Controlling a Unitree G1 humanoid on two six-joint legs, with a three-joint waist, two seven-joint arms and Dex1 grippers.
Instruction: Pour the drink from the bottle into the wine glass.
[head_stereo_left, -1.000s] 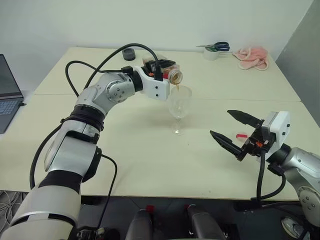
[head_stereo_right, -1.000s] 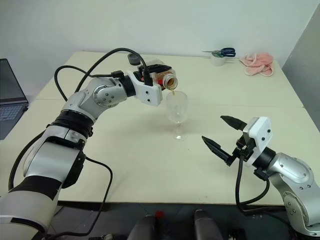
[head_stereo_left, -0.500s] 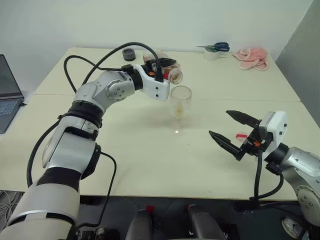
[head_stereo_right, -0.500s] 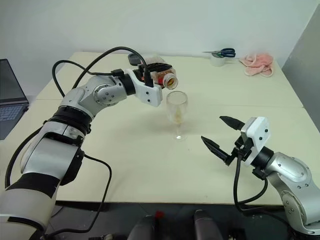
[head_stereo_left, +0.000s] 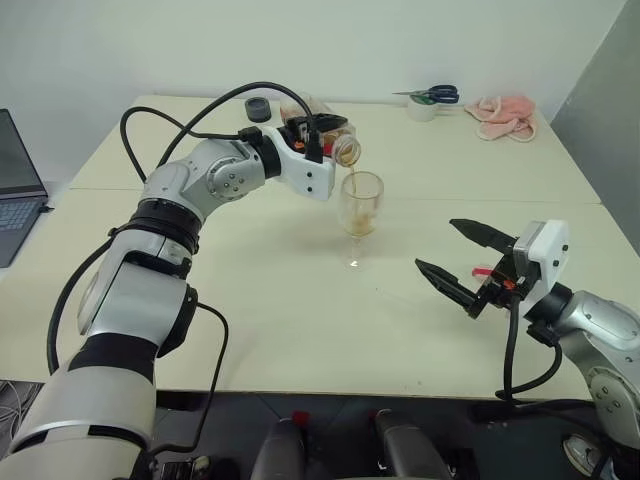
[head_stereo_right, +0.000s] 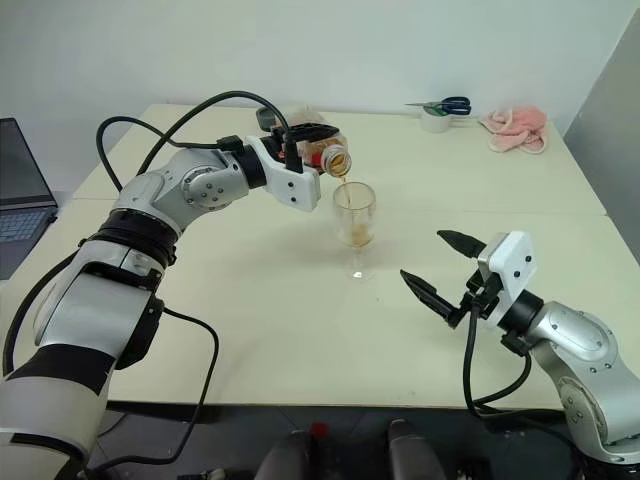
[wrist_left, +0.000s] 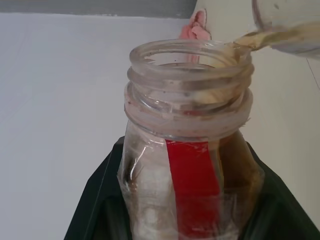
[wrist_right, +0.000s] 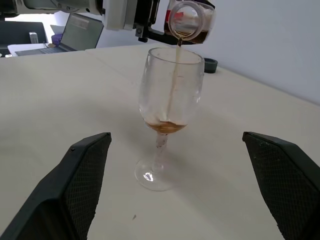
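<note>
- Head views: a pale table (head_stereo_left: 250, 330) with a wine glass (head_stereo_left: 360, 205) standing upright near its middle. The left gripper (head_stereo_left: 318, 130) is clamped on a small clear bottle (head_stereo_left: 335, 145), held roughly level with its open mouth tipped down just above the glass rim. A thin amber stream of drink (head_stereo_right: 346, 195) falls from the mouth into the bowl, where a shallow layer has gathered.
- Half a second ago the bottle mouth sat at about the same height and no stream could be made out; now the stream shows again. The pour seems to run in short tilts, and the glass is far from full.
- The right gripper (head_stereo_left: 462, 262) hovers above the table, to the right of the glass and nearer the robot, well apart from it, its two black fingers spread wide and holding nothing. It has barely shifted over the last second.
- At the far edge lie a dark round object (head_stereo_left: 257, 108), scissors (head_stereo_left: 432, 95) on a white cup and a pink cloth (head_stereo_left: 505, 113). A laptop (head_stereo_left: 15, 190) sits at the left.
- Left wrist view: the bottle (wrist_left: 187, 150) fills the frame, gripped between the black fingers (wrist_left: 95, 200), with a red label strip and a wide threaded neck, uncapped. Drink runs over the lip toward the glass bowl at the corner.
- Right wrist view: the glass (wrist_right: 170, 112) stands between the two wide-apart fingertips (wrist_right: 82, 175), well beyond them. The stream drops from the bottle (wrist_right: 190, 22) straight inside the rim, and nothing looks spilled on the table. The pour looks well aimed; a steady tilt should go on filling.
</note>
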